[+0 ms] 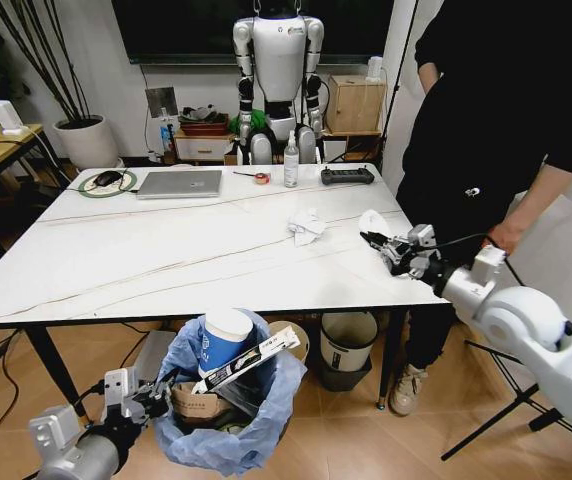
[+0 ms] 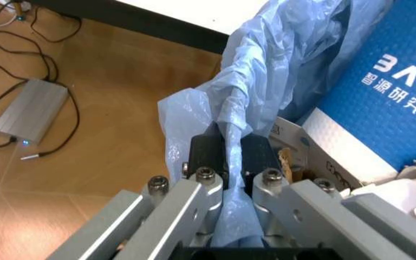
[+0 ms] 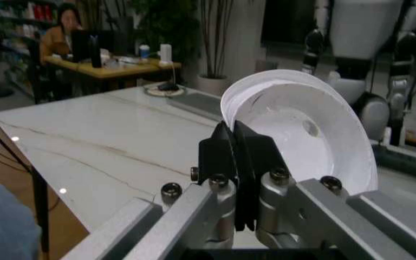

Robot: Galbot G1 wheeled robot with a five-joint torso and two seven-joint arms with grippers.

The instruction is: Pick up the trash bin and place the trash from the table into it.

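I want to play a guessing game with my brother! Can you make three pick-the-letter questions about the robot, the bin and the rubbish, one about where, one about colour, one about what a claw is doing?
1. Where is the trash bin?
A. on the table
B. below the table's near edge, held by the left claw
C. beside the laptop

2. What colour is the bag in the bin?
A. light blue
B. red
C. black

3. What is the right claw doing?
A. hanging open
B. pinching a white lid
C. holding a bottle

Answers: 1 B, the left claw pinches the bag at the rim, below the table. 2 A, crinkled light-blue plastic. 3 B, its fingers are shut on the white lid.
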